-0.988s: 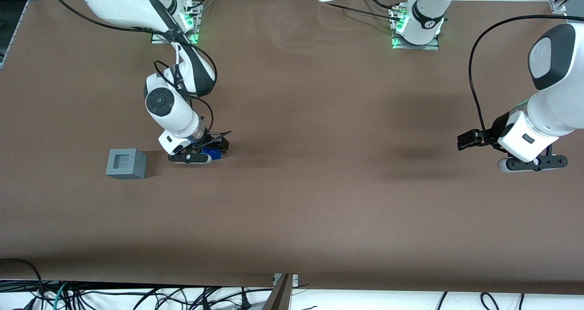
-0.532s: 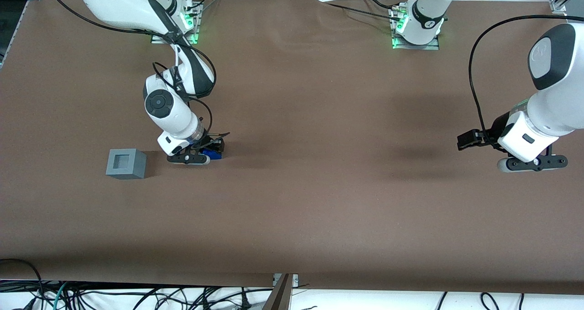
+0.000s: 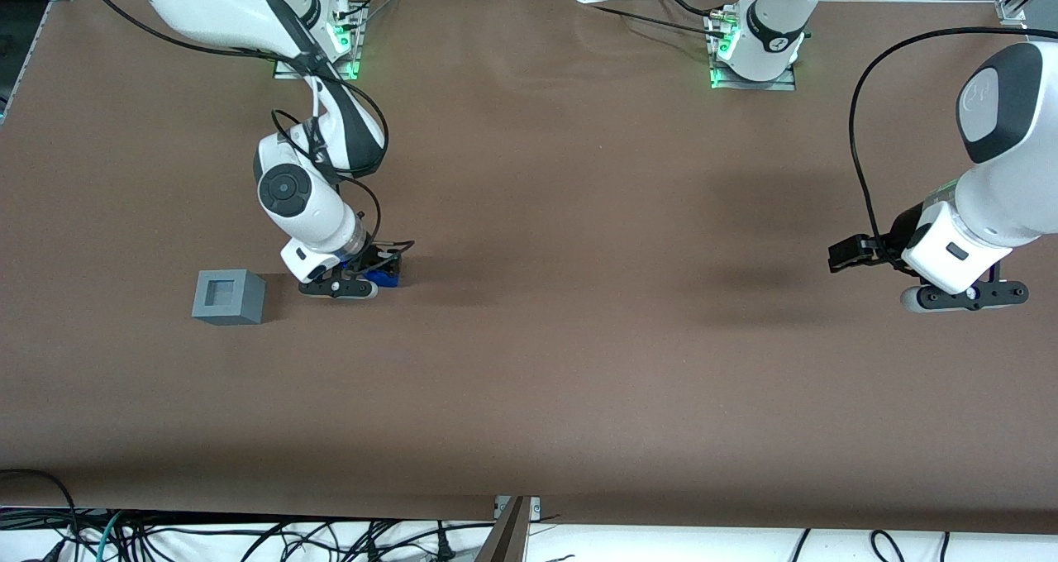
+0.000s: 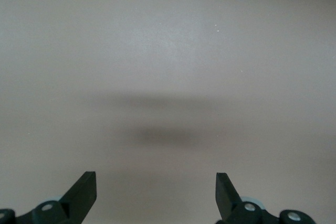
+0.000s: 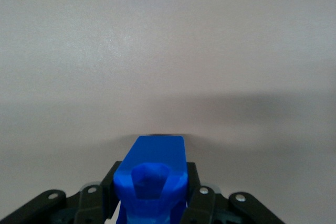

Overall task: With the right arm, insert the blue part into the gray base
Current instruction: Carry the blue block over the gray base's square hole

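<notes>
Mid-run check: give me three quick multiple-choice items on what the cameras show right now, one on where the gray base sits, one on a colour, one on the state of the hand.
1. Where is the gray base relative to the hand?
A. Beside it on the table, apart from it
B. Gripped in it
C. On top of the blue part

2. What colour is the part in the hand?
A. Red
B. Blue
C. Green

3. What is the state of the base's recess?
A. Filled by the blue part
B. Covered by the hand
C. Empty, with the part not yet inserted

Answers:
1. A: the front view shows bare table between the base and the hand.
2. B: the right wrist view shows the blue part between the fingers.
3. C: the square recess shows open on top of the base, while the hand, low over the table, is shut on the part.
</notes>
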